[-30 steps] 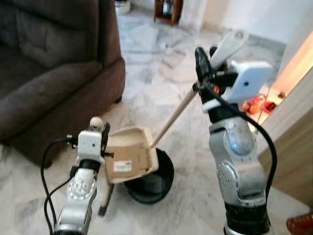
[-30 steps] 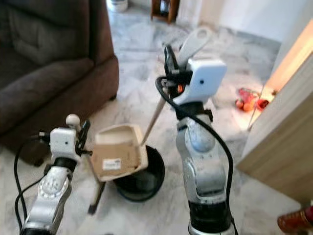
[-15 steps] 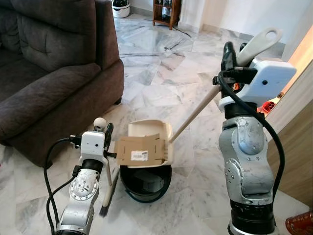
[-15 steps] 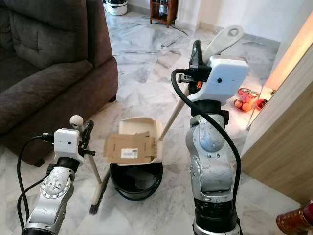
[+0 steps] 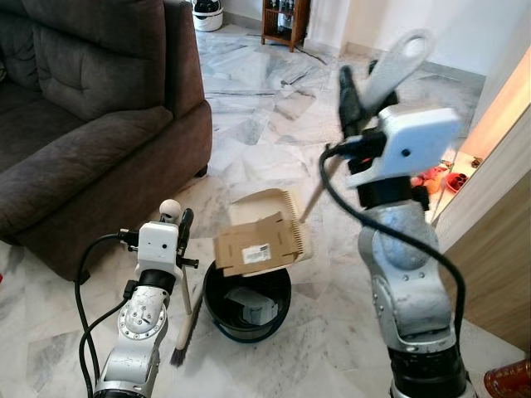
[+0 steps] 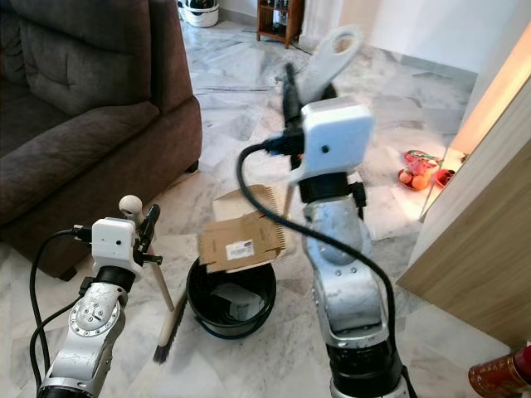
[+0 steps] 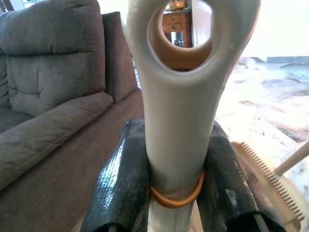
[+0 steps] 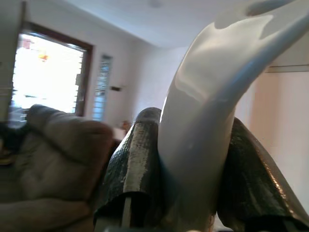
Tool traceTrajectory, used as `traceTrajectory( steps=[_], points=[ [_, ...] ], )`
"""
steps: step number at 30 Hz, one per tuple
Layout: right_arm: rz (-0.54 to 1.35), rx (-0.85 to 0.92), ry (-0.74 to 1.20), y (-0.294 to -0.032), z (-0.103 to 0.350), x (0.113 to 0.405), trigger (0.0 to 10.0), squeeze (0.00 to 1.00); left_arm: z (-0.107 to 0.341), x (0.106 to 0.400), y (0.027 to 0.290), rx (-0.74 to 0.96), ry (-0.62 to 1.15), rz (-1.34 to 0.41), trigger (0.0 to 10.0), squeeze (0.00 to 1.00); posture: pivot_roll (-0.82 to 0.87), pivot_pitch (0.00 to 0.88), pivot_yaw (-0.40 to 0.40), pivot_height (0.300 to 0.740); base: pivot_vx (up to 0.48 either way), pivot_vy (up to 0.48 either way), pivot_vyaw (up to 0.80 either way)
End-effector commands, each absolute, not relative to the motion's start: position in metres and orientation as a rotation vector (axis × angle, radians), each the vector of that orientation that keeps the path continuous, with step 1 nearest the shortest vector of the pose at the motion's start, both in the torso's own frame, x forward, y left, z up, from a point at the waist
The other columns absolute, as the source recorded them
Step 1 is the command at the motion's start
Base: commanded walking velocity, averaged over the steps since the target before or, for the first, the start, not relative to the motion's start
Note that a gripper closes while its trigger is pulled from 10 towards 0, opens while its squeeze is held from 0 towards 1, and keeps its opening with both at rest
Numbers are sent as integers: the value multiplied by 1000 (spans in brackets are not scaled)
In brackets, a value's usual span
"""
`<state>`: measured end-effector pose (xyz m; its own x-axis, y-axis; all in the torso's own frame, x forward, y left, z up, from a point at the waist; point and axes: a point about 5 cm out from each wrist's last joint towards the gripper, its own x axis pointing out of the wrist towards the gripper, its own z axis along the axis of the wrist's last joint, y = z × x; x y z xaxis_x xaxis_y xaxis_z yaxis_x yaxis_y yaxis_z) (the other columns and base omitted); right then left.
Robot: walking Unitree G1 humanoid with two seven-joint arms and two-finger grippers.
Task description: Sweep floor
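My right gripper (image 5: 363,89) is shut on the long white handle (image 5: 397,60) of a cream dustpan (image 5: 274,217), raised high in front of me. The pan hangs tilted over a black round bin (image 5: 247,300) on the marble floor. A flat piece of brown cardboard (image 5: 255,245) lies on the pan, slanting down toward the bin. My left gripper (image 5: 177,229) is shut on the white handle of a small broom (image 5: 184,327); the bristles rest on the floor left of the bin. Black fingers (image 7: 120,183) clamp that handle in the left wrist view.
A dark brown sofa (image 5: 83,124) stands on the left, close to the broom. A wooden panel (image 5: 498,249) rises on the right. Red things (image 5: 433,176) lie on the floor beyond it, and a wooden cabinet (image 5: 284,18) stands at the back.
The right arm has swung left and turned the handle, tipping the dustpan steeper over the bin. The cardboard now slants downward. The left arm and broom have stayed put.
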<state>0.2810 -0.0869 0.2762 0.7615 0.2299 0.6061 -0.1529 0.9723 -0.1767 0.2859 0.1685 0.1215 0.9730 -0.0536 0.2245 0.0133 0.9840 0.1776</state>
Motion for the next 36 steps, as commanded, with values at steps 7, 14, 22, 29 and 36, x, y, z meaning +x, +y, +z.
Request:
traceTrajectory(
  steps=[7,14,22,29,36],
  points=[
    [271,-164,-791,-82,288,266,10000,0,129,285,168,174,-272,-36,10000,0,121,131,-10,740,0,0,0],
    [331,-264,-823,-71,283,261,10000,0,129,285,167,171,-273,-38,10000,0,120,134,-11,740,0,0,0],
    [445,-290,-835,-59,278,253,10000,0,129,285,167,167,-273,-37,10000,0,118,137,-10,740,0,0,0],
    [528,-375,-856,-48,272,247,10000,0,129,285,167,167,-274,-39,10000,0,117,139,-10,740,0,0,0],
    [532,-396,-858,-46,270,247,10000,0,129,285,167,168,-274,-39,10000,0,118,138,-11,740,0,0,0]
  ],
)
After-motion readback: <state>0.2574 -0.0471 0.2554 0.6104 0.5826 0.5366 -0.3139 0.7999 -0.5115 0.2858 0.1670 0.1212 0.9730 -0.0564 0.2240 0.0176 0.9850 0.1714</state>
